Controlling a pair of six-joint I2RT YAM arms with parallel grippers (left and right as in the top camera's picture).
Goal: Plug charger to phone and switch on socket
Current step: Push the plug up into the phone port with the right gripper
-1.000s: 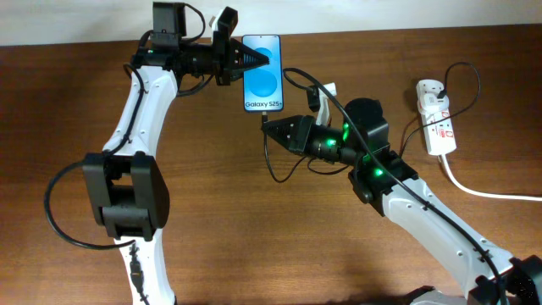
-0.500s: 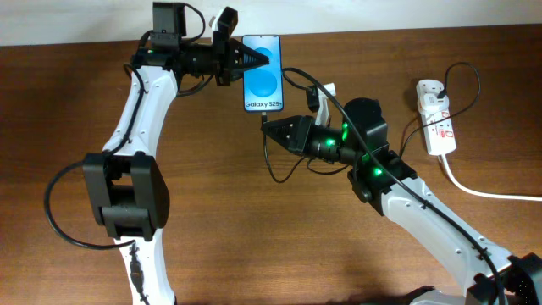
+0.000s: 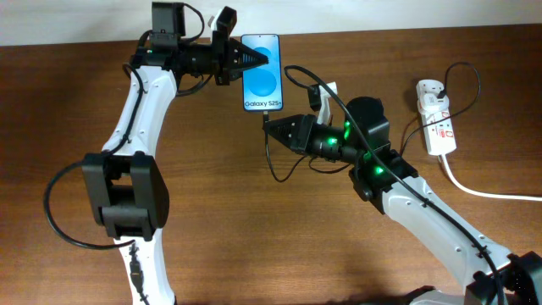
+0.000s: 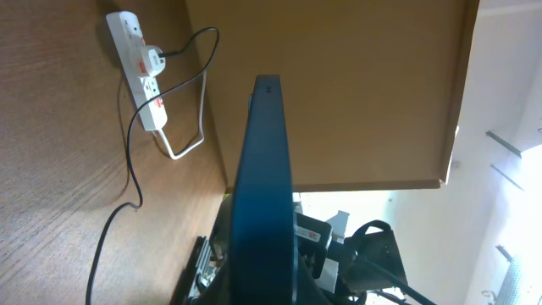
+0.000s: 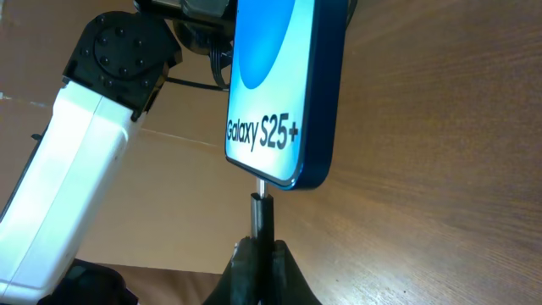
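Observation:
The phone (image 3: 262, 74) with its blue "Galaxy S25+" screen is held at its top end by my left gripper (image 3: 251, 59), which is shut on it; it shows edge-on in the left wrist view (image 4: 268, 195). My right gripper (image 3: 273, 126) is shut on the black charger plug (image 5: 261, 213), whose metal tip touches the phone's bottom edge (image 5: 279, 180). The thin black cable (image 3: 279, 165) loops under the right arm. The white socket strip (image 3: 436, 117) lies at the far right and also shows in the left wrist view (image 4: 142, 72).
A thick white cord (image 3: 483, 191) runs from the strip toward the right edge. A black cable (image 3: 461, 80) arcs over the strip from a plug in it. The table's far edge (image 3: 381, 30) runs just behind the phone.
The phone and left gripper shifted very slightly; the right gripper with the plug edged a little toward the phone's bottom edge.

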